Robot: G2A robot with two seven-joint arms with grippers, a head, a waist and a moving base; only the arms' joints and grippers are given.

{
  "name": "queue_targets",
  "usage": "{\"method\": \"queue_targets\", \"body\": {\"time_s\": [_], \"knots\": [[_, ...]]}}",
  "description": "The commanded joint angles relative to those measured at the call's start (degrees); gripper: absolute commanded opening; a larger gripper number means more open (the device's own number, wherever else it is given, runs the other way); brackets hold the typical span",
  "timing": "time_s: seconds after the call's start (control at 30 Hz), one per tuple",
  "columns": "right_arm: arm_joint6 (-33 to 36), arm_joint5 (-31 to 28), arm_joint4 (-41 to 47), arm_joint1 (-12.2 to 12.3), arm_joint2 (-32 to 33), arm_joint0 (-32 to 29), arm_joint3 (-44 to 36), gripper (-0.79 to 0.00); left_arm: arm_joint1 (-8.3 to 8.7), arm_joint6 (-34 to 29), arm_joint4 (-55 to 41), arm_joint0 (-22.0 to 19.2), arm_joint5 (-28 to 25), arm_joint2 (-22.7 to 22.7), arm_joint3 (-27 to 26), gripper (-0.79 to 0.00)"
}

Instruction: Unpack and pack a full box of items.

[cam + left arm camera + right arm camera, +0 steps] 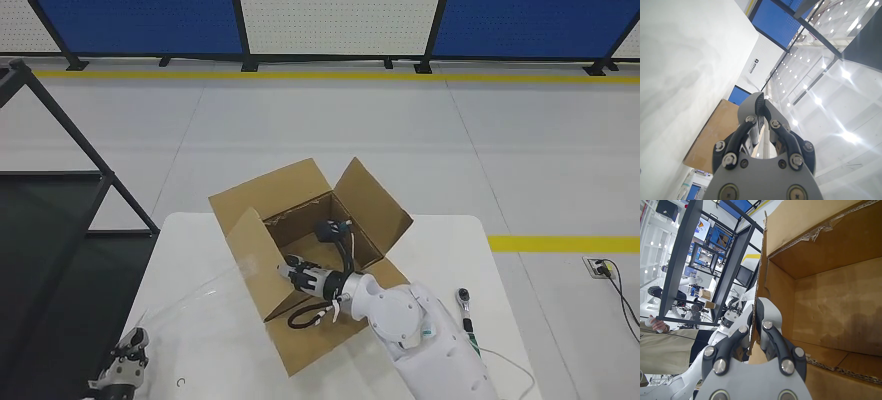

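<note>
Gaping open, brown cardboard box (275, 195) (torn edges) is pinched by right hand (755, 306).

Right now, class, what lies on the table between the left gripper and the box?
In the top view, white table lies between the left gripper and the box, crossed by a clear film.

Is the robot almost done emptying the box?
It looks well along: the box is open, and the inside that shows is bare. A metal tool lies on the table. Right now the right gripper has its jaws shut on the box's edge; the left gripper is shut on a clear film. Packing back seems left.
</note>
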Motion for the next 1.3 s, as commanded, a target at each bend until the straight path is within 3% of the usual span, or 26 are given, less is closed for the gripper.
{"method": "queue_targets", "body": {"time_s": [0.0,0.7,0.73,0.8,0.87,0.9,1.27], "knots": [[-0.1,0.0,0.1,-0.1,-0.2,0.2,0.3,-0.785,-0.09,0.1,-0.4,0.2,-0.1,-0.2,0.1,-0.785],[-2.4,0.0,0.8,-0.4,-0.2,0.6,1.5,-0.785,-0.71,0.2,-1.1,0.7,-0.3,-1.2,1.5,-0.785],[-2.4,-0.1,0.9,-0.4,-0.2,0.6,1.6,-0.785,-0.72,0.2,-0.9,0.7,-0.2,-1.3,1.5,-0.748],[-2.4,-0.2,0.9,-0.5,-0.2,0.7,1.8,-0.785,-0.73,0.1,-0.6,0.6,0.1,-1.3,1.5,-0.459],[-2.4,-0.3,1.0,-0.5,-0.2,0.8,2.0,-0.785,-0.76,0.1,-0.2,0.5,0.3,-1.3,1.5,-0.065],[-2.4,-0.4,1.1,-0.5,-0.2,0.8,2.1,-0.785,-0.78,0.1,-0.1,0.5,0.4,-1.2,1.5,0.0],[-2.6,-0.6,1.3,-0.6,-0.1,0.9,2.7,-0.785,-1.04,0.1,0.5,0.5,0.3,-1.3,1.3,0.0]]}}
